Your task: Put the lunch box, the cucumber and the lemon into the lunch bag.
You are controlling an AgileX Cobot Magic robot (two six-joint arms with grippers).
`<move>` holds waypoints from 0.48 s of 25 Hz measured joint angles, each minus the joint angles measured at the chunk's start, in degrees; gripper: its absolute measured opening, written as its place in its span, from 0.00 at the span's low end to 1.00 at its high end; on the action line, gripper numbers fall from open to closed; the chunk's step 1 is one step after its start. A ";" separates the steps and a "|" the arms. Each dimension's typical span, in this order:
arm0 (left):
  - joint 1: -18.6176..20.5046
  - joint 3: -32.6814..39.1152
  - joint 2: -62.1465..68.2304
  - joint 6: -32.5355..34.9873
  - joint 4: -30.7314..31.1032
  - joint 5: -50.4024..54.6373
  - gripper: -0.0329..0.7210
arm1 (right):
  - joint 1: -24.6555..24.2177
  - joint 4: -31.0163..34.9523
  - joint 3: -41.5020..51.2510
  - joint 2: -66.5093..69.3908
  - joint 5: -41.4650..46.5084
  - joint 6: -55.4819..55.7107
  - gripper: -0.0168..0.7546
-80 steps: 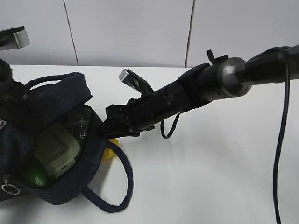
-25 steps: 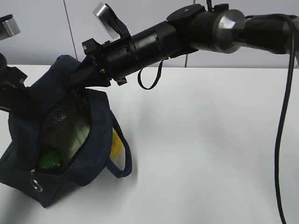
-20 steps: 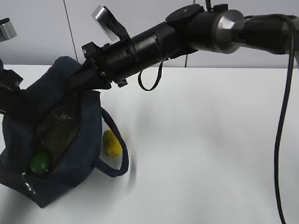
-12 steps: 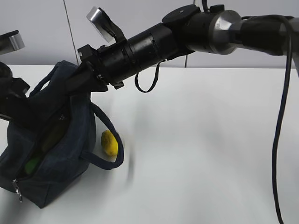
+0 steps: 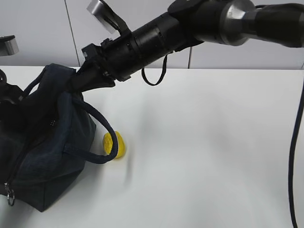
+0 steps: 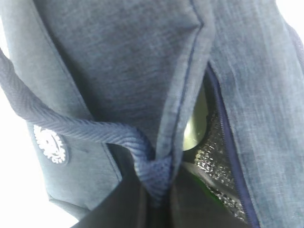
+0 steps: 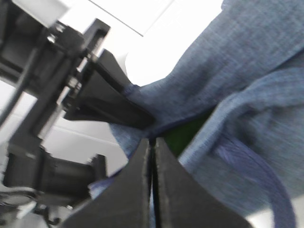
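The dark navy lunch bag stands at the left and is held up at its top edge from both sides. My right gripper is shut on the bag's rim, as the right wrist view shows. My left gripper is shut on the fabric at a handle's base. It is mostly hidden behind the bag in the exterior view. Through the opening I see the lunch box's pale lid and some of the green cucumber. The yellow lemon lies on the table beside the bag, behind a handle loop.
The white table stretches to the right of the bag. The right arm reaches in from the upper right above it, with a black cable hanging at the right edge. The bag's silver ring pull hangs at the lower left.
The bag has been pulled upright and its opening has turned away from the exterior camera, so the box and cucumber no longer show there. The lemon now lies in plain view.
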 joint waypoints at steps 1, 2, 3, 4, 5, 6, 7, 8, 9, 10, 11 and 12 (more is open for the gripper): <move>0.00 0.00 0.00 0.00 0.06 -0.11 0.07 | -0.23 -2.81 0.00 -0.50 -0.13 -0.12 0.02; 0.00 0.00 0.00 0.00 0.21 -0.23 0.07 | -0.26 -6.34 0.00 -1.19 -0.52 -0.12 0.02; 0.00 0.00 0.00 -0.03 0.29 -0.48 0.07 | -0.26 -9.71 0.00 -1.95 -0.86 -0.01 0.02; 0.00 0.00 0.00 -0.03 0.34 -0.62 0.07 | -0.26 -13.98 0.00 -2.57 -1.11 0.34 0.02; 0.00 0.00 0.00 -0.03 0.43 -1.00 0.08 | -0.26 -18.41 0.00 -3.35 -1.36 0.90 0.02; 0.00 0.00 0.00 -0.03 0.43 -1.40 0.08 | -0.26 -22.00 0.00 -4.09 -1.49 1.66 0.02; 0.00 0.00 0.00 -0.03 0.48 -1.64 0.08 | -0.15 -26.21 0.00 -4.56 -1.49 2.41 0.02; 0.00 0.00 0.00 -0.03 0.56 -1.92 0.08 | -0.03 -30.20 0.00 -5.06 -1.49 3.59 0.02; 0.00 0.00 0.00 -0.03 0.56 -2.17 0.09 | 0.08 -33.83 0.00 -5.35 -1.49 4.93 0.02; 0.00 0.00 0.03 -0.03 0.56 -2.41 0.09 | 0.34 -36.32 0.00 -5.35 -1.34 6.34 0.02; 0.00 0.00 0.03 -0.03 0.56 -2.69 0.09 | 0.47 -38.83 0.00 -5.35 -0.89 7.19 0.02; 0.00 0.00 0.03 -0.03 0.71 -2.82 0.10 | 0.71 -40.76 0.00 -5.35 -0.33 7.90 0.02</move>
